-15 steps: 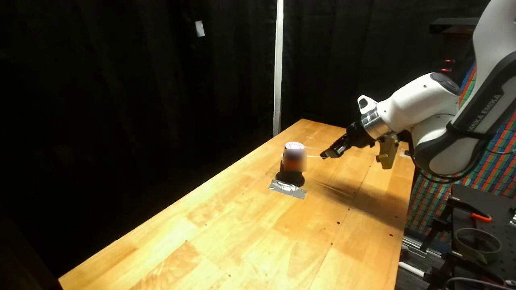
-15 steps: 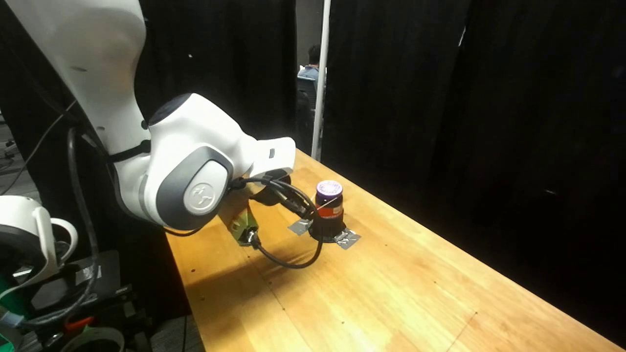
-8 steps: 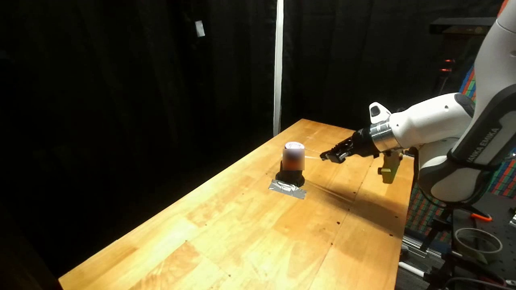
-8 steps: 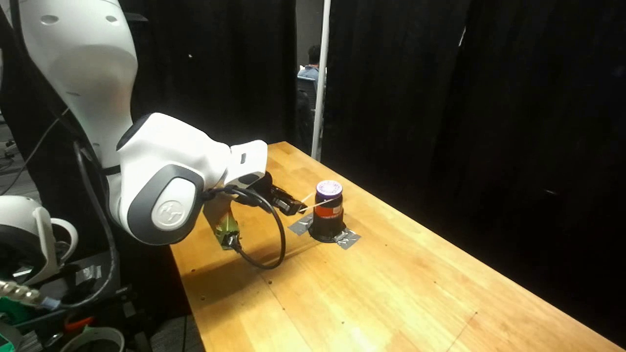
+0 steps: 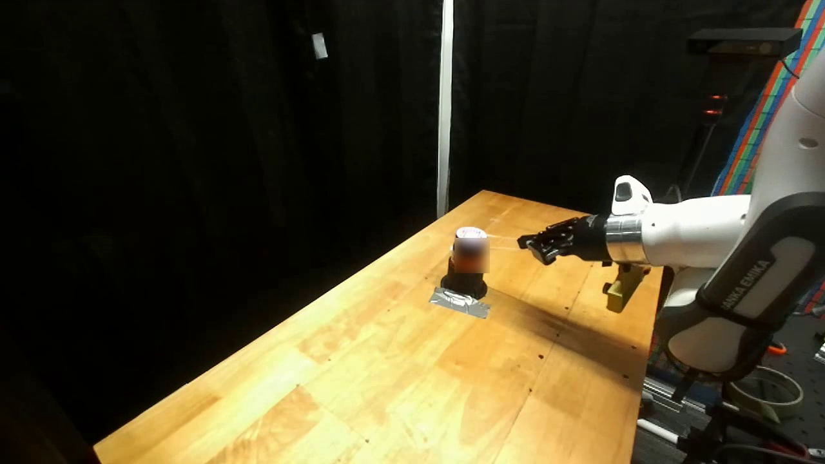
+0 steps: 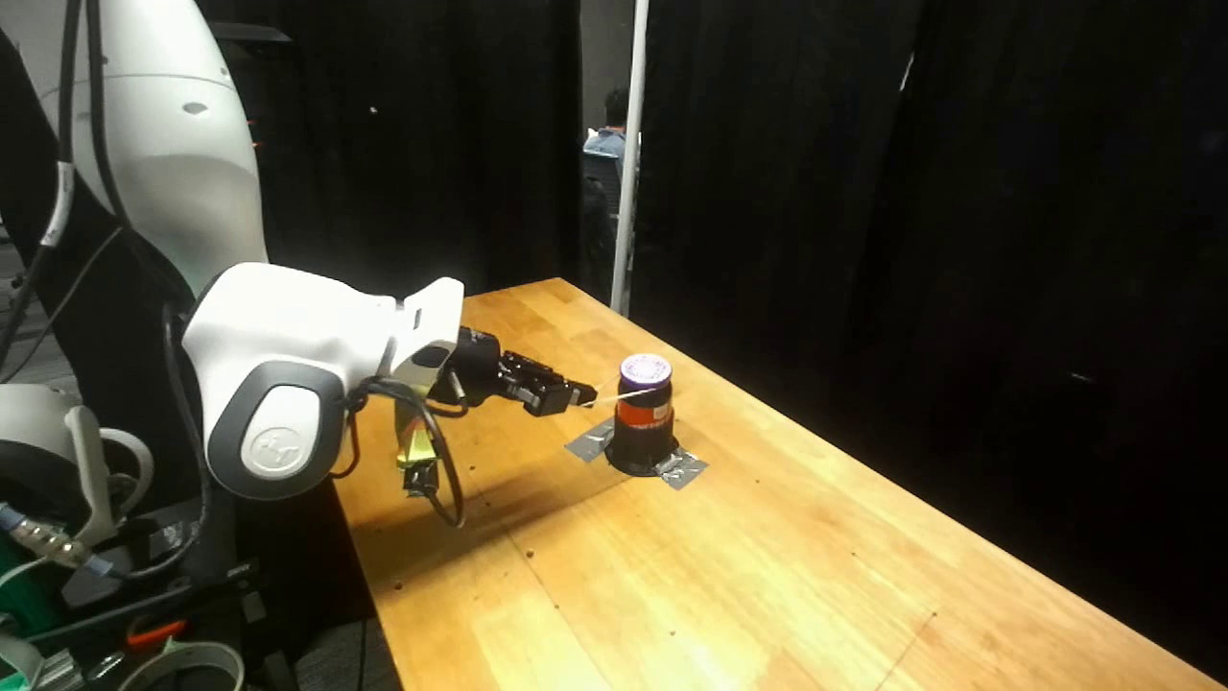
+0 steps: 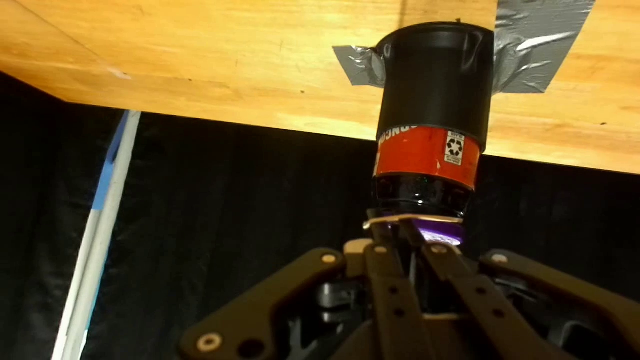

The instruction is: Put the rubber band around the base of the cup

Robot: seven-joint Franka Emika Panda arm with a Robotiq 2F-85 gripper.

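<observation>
Your cup [image 6: 645, 416] stands upright on the desk [image 6: 767, 585], topped by a purple lid [image 6: 646, 369], with orange-red around its middle and a black base [image 6: 641, 449] that flares out at the foot. Pieces of silver tape [image 7: 542, 45] lie over the edge of that foot on two sides and run onto the desk. In the wrist view your fingers [image 7: 392, 285] are drawn in narrow, their tips close together, and they hold the rubber band [image 7: 440, 218] at the very ends. From there the band stretches across to the cup: in both exterior views you can see it bridge the gap, thin and pale. In an exterior view one strand [image 6: 635, 393] crosses the side of the cup just under the lid, well above the base. Whether the loop goes right round the far side, you cannot tell from here. The fingers themselves hang near the upper part of the cup, roughly level with it and apart from it, and the white arm [image 6: 278, 331] reaches in low over the desk behind them. Mind that the wrist view is upside down, so the cup's foot is at the top and the lid is partly hidden behind your fingers.
</observation>
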